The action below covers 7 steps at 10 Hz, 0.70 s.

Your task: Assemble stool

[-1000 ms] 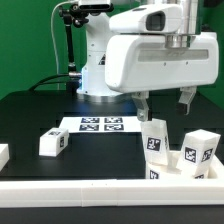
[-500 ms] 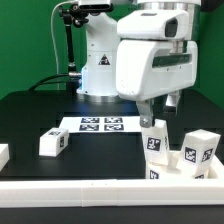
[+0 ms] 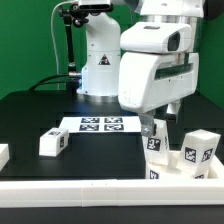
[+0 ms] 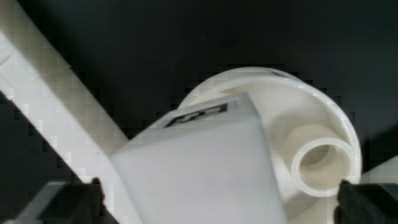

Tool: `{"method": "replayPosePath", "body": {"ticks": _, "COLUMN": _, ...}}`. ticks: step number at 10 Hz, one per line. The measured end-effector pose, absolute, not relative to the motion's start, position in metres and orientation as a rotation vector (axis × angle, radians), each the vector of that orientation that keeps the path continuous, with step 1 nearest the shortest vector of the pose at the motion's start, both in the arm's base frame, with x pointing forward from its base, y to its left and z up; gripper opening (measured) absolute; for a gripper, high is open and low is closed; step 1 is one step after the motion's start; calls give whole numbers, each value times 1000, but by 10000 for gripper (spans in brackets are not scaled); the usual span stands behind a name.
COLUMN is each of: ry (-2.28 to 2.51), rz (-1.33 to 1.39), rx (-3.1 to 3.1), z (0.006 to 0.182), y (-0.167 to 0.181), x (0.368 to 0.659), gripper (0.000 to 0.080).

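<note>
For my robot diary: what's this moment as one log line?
pincer: open, holding nothing | position: above upright leg | spare leg: lying on table

I'm looking into a robotics lab cell: a white robot arm point(image 3: 150, 60) stands on a matte black surface point(image 3: 30, 110) against a plain green backdrop point(image 3: 25, 40). A black stand point(image 3: 69, 45) rises at the back, a marker board point(image 3: 100, 124) of printed tags lies flat, and white blocks point(image 3: 53, 143) carry similar square tags.
</note>
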<state>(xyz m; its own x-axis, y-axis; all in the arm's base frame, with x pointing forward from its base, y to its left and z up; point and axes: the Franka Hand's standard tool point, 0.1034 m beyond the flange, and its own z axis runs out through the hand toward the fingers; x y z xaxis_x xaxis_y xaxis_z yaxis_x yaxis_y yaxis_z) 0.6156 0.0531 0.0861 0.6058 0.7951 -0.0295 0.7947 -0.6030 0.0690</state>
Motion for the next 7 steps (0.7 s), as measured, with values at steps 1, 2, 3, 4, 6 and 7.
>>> {"method": "replayPosePath", "body": {"ticks": 1, "ry": 1361, "rz": 6, "rx": 2748, "z": 86, "y": 53, "x": 615, "gripper": 542}}
{"method": "replayPosePath", "body": {"ticks": 2, "ry": 1360, "rz": 6, "rx": 2749, "z": 86, "y": 52, "x": 615, "gripper": 406}}
{"method": "replayPosePath", "body": {"ticks": 3, "ry": 1344, "rz": 6, "rx": 2757, "z": 86, "y": 52, "x": 615, "gripper": 406}}
{"method": "replayPosePath", "body": {"ticks": 4, "ry": 1343, "rz": 5, "rx": 2757, "z": 86, "y": 52, "x": 615, "gripper": 336}}
{"method": "replayPosePath", "body": {"ticks": 6, "ry": 1232, "rz": 10, "rx": 2810, "z": 86, "y": 52, "x": 615, "gripper": 336}}
{"method": "replayPosePath", "body": {"ticks": 7, "ry": 1146, "rz": 12, "rx": 2848, "z": 86, "y": 52, "x": 615, "gripper": 336}}
